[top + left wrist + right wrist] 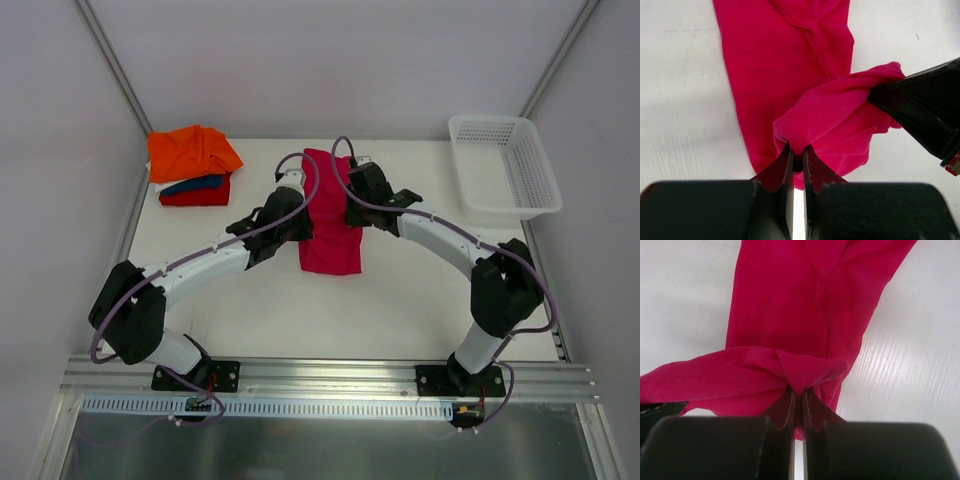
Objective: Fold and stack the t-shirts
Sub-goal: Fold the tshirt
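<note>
1. Rear left of the counter (250,300): orange t-shirt (193,152) lies rumpled on top of the dark blue t-shirt (197,184) and red t-shirt (197,197); the stack is well apart from both arms.
2. Left gripper (796,152): jaws almost together, pinching a bunched fold of the magenta t-shirt (330,235).
3. Magenta t-shirt: mid-counter, a long narrow strip between the two arms; I judge it light, limp and not fragile; it sags and bunches wherever it is unsupported; a thin fold could slip out of a shallow pinch; best to take the edge or corners through all layers, with the holds wide apart so the span stays taut.
4. Right gripper (799,392): jaws almost together, holding a pinched fold of the same shirt.
5. White mesh basket (505,170): rear right, apart from the shirt.
6. Views: top gives the layout, stack and basket, but the arms hide both pinch points; the wrist views show the pinches and the raised ridge of cloth running between the grippers; neither wrist view shows the stack or basket.
</note>
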